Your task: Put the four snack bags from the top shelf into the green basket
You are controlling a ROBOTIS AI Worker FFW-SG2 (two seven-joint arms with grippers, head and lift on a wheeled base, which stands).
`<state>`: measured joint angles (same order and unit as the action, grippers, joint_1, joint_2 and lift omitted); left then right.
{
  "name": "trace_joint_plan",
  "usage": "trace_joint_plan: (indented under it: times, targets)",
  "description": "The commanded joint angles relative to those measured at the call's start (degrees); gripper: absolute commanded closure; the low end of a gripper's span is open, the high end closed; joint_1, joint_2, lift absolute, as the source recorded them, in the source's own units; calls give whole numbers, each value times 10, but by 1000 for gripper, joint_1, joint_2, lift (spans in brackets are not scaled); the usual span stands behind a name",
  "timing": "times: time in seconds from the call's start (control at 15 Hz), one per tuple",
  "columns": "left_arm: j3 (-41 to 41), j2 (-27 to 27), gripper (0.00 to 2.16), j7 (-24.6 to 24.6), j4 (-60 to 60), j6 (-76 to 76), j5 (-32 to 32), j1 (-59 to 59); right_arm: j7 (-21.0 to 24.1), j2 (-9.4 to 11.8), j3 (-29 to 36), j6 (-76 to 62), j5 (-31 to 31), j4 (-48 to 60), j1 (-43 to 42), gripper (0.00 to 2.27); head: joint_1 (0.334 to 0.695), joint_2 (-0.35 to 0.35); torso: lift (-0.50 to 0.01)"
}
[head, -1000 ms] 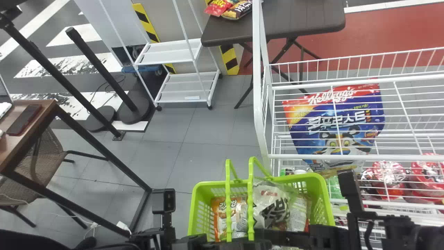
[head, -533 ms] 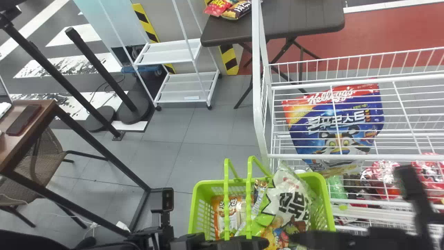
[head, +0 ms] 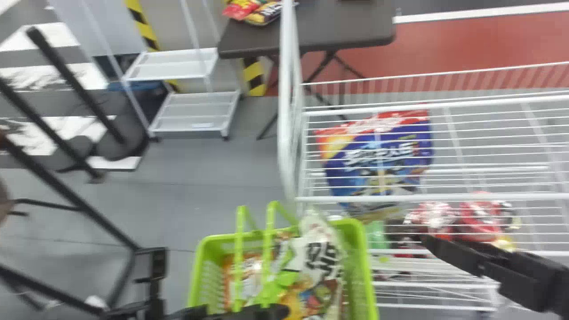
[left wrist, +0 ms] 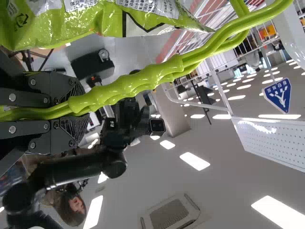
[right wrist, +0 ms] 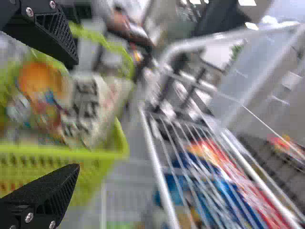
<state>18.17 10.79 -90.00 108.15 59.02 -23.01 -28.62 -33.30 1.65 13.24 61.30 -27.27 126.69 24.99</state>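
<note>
Clamps the handles [left wrist: 138,83] in the left gripper [left wrist: 78,112]; holds the right gripper [right wrist: 76,114] wide, empty, right of the green basket [head: 362,275].

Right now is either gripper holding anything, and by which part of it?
The left gripper holds the green basket by its handles, near their ribbed part; the right gripper is open and holds nothing.

My left tool [head: 266,312] has the handles [left wrist: 128,88] of the upright green basket [head: 362,266]. Just beyond it, an orange snack bag [head: 252,278] lies low inside; toward my right tool [head: 429,244], a white-and-green snack bag [head: 319,253] with dark lettering leans up past the rim.
</note>
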Motion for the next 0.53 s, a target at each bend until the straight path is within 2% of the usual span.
trace_joint_plan:
  times: [0.0, 0.2, 0.27, 0.47]
  targets:
    - [0, -2, 2145, -6, -2, 0, 2, 0, 18, -17, -9, -200, 97, -4, 47, 33, 695, 64, 0]
    - [0, -2, 2145, -6, -3, 0, 4, 0, 28, -17, 2, -411, 131, -37, 90, 36, 695, -42, 0]
    - [0, -3, 2145, -6, -3, 0, 4, 0, 31, -17, 1, -441, 146, -43, 95, 36, 695, -92, 0]
    - [1, -5, 2145, -6, -2, 0, 7, -4, 31, -17, -3, -492, 175, -55, 109, 39, 695, -134, 0]
